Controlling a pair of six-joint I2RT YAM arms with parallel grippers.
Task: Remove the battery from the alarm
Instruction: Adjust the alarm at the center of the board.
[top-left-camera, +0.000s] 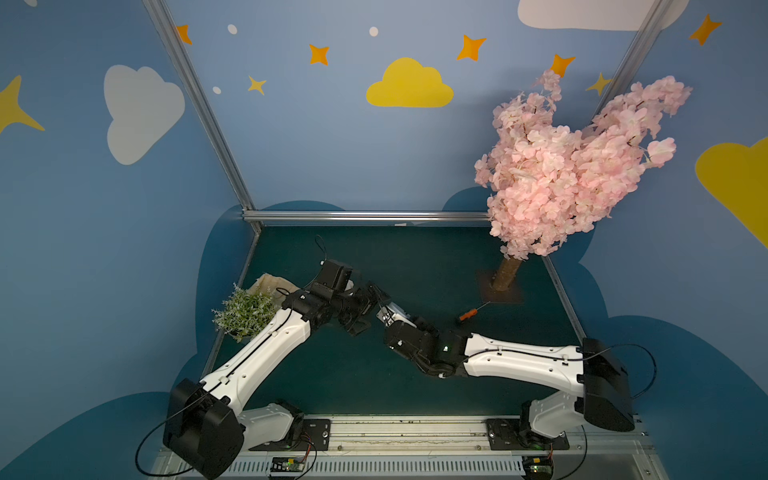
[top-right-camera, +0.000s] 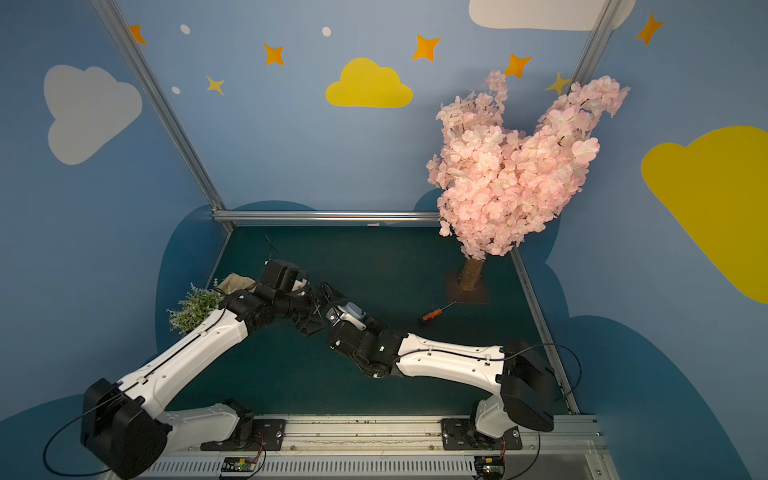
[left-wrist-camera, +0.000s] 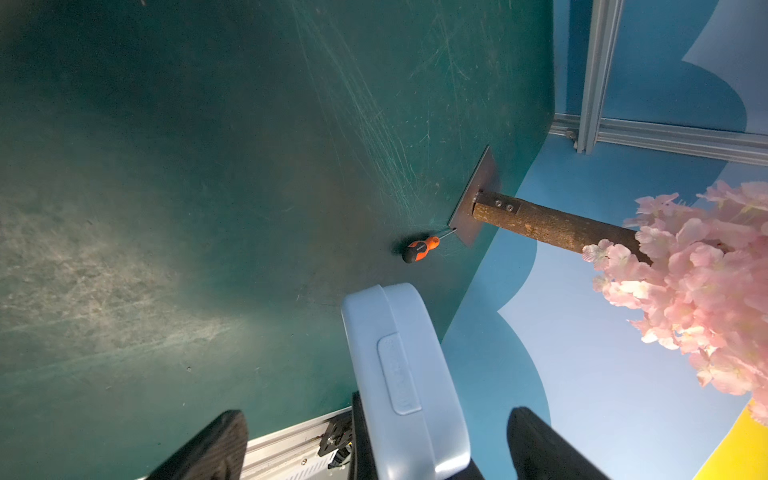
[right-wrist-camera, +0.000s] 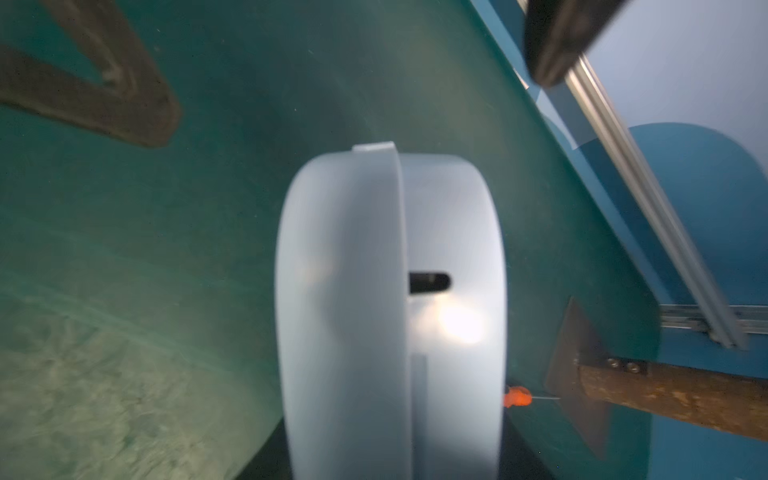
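Clamping the alarm (left-wrist-camera: 399, 365) over the bench (left-wrist-camera: 166, 208), the right claw (top-left-camera: 390, 314) holds it; the left claw (left-wrist-camera: 378, 415) gapes wide, fingers either side.

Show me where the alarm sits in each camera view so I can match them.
Top view: alarm at centre, below mid-height.
Top view: alarm slightly left of centre.
Left wrist: alarm at bottom centre.
Right wrist: alarm fills the centre.
Shared landmark: orange screwdriver beside the tree base.

The alarm (left-wrist-camera: 401, 365) is smooth pale blue plastic with a soft sheen. The table mat (left-wrist-camera: 166, 208) is matt dark green, scuffed with pale scratches. The tree trunk (left-wrist-camera: 552, 226) looks rough like bark, and the frame rails (left-wrist-camera: 665, 139) are ribbed silvery metal.
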